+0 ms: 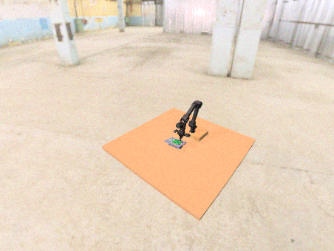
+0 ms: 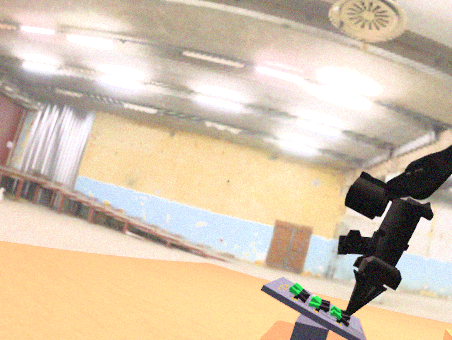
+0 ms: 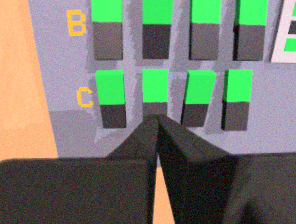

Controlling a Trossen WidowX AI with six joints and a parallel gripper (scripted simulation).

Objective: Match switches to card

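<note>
The tilted blue-grey switch panel (image 1: 169, 141) (image 2: 357, 328) (image 3: 60, 135) carries rows of green and dark grey switches. The wrist view shows row B, cut off at the top, and all of row C. My gripper (image 1: 180, 139) (image 2: 348, 314) (image 3: 157, 116) is shut and empty. Its tips are at the near, dark half of row C's second switch (image 3: 155, 86), touching it or just above; I cannot tell which. The dark halves of row C's first switch (image 3: 110, 88) and third switch (image 3: 200, 88) look darker than that of the fourth switch (image 3: 239, 88). The card (image 3: 278, 54) shows only partly at the upper right.
The panel rests on a grey stand (image 2: 307, 328) on the orange table top (image 1: 174, 170) (image 2: 125, 290). A wooden block (image 1: 201, 135) lies by the arm's base. Other switches of row B (image 3: 205, 40) stand just beyond row C. The fingers hide part of the panel's near edge.
</note>
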